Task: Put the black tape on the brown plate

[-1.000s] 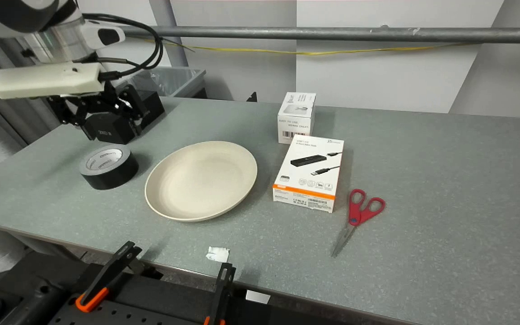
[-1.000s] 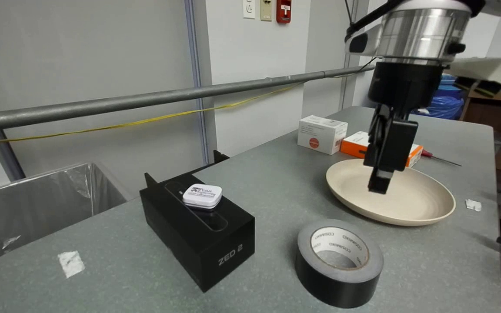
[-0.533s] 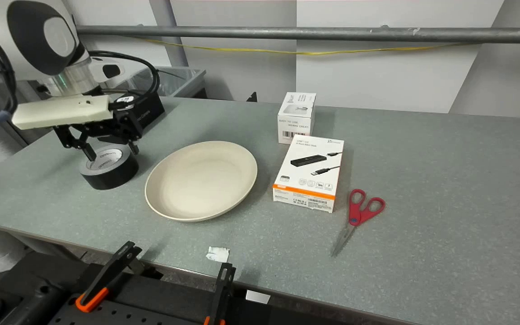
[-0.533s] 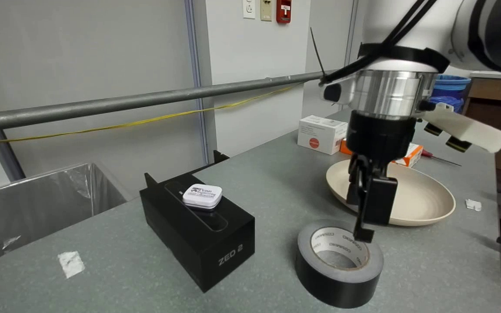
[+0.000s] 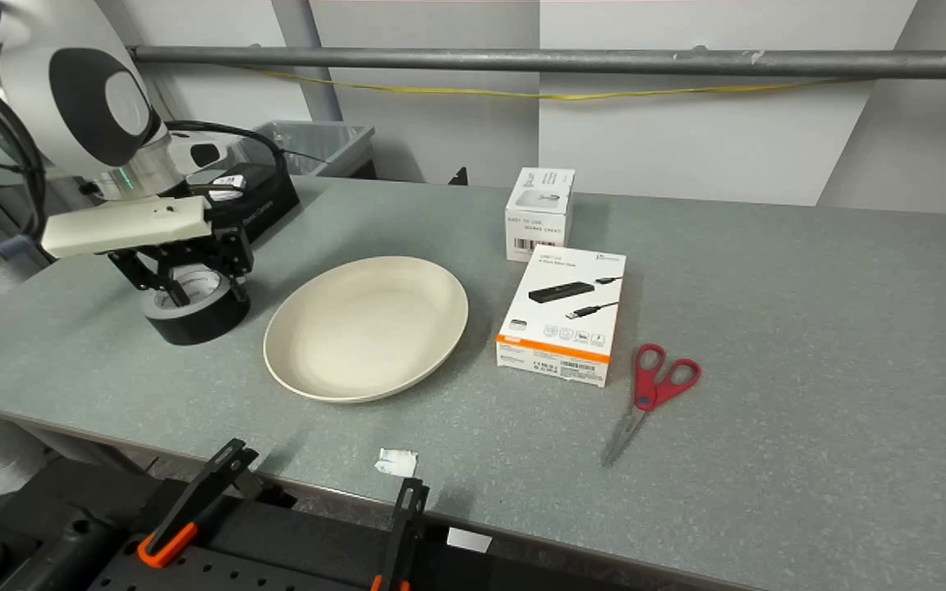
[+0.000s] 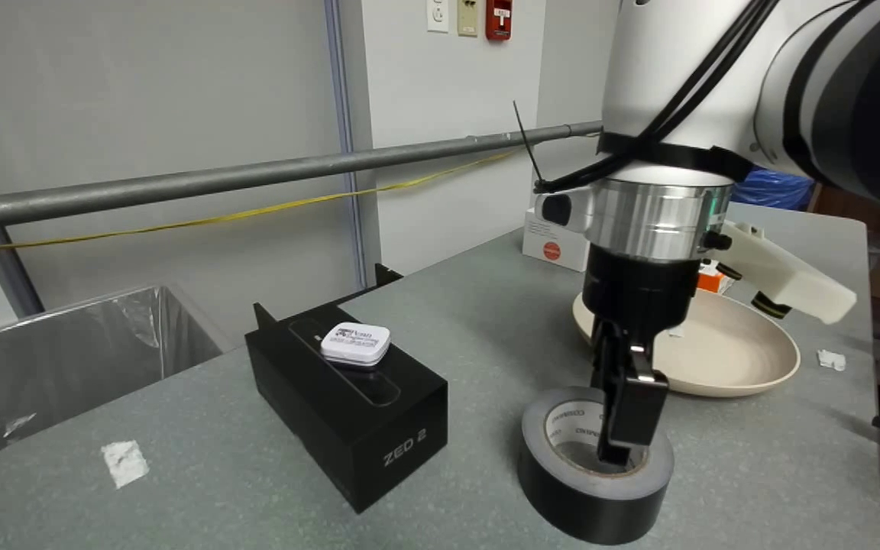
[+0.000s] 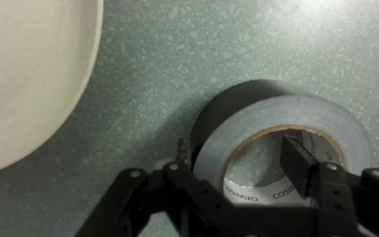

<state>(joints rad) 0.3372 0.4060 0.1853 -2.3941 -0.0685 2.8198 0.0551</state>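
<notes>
The black tape lies flat on the table, its hollow core facing up; it also shows in an exterior view and the wrist view. My gripper is low over it. In the wrist view the gripper is open, with one finger inside the core and the other outside the roll on the plate side. A gap shows between the inner finger and the near core wall. The brown plate, empty, sits beside the tape in an exterior view and at the wrist view's left.
A black box with a small white tin on top stands near the tape. Beyond the plate are a white box, a white and orange box and red scissors. Black clamps grip the front edge.
My gripper has come down over the tape and one finger has entered the core. The fingers look a little closer together than half a second ago. The tape has shifted very slightly.
</notes>
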